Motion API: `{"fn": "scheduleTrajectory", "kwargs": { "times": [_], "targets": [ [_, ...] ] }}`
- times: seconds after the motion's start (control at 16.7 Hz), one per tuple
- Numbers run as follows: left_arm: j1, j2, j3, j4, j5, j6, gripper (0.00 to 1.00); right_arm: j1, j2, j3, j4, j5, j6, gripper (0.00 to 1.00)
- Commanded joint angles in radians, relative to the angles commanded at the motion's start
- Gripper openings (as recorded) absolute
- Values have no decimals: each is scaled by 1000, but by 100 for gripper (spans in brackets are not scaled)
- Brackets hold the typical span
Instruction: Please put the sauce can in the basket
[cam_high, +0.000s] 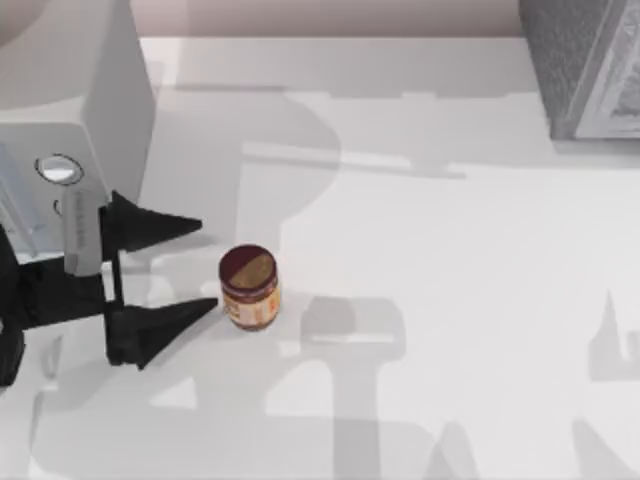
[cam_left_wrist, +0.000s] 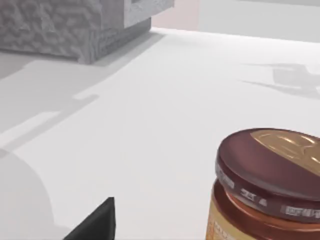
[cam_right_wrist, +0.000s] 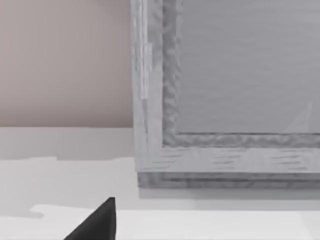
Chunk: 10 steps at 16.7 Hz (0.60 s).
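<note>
We hold the left tool (cam_high: 205, 265) wide open, its 2 tips just short of the upright sauce can (cam_high: 249, 288) ahead on the counter (cam_high: 450, 250), so closing now wouldn't clamp it. Basket (cam_high: 580, 65) well beyond.

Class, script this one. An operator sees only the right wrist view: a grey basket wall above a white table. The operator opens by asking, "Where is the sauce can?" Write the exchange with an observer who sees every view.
Observer: The sauce can stands upright on the left half of the table, far from the basket at the back right corner.
Operator: Is a hand on it?
Observer: Not yet. The left hand sits just left of the can, which is not between its fingers.
Operator: Open or shut?
Observer: Open, its fingers spread wider than the can and pointing toward it.
</note>
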Motion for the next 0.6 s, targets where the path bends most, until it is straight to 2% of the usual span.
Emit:
{"fn": "scheduleTrajectory", "kwargs": {
  "times": [0.3,0.6],
  "targets": [
    [4,178,72,136,115,11,100,0,0,0,0,0,0,100],
    [4,189,77,144,122,12,100,0,0,0,0,0,0,100]
  ]
}}
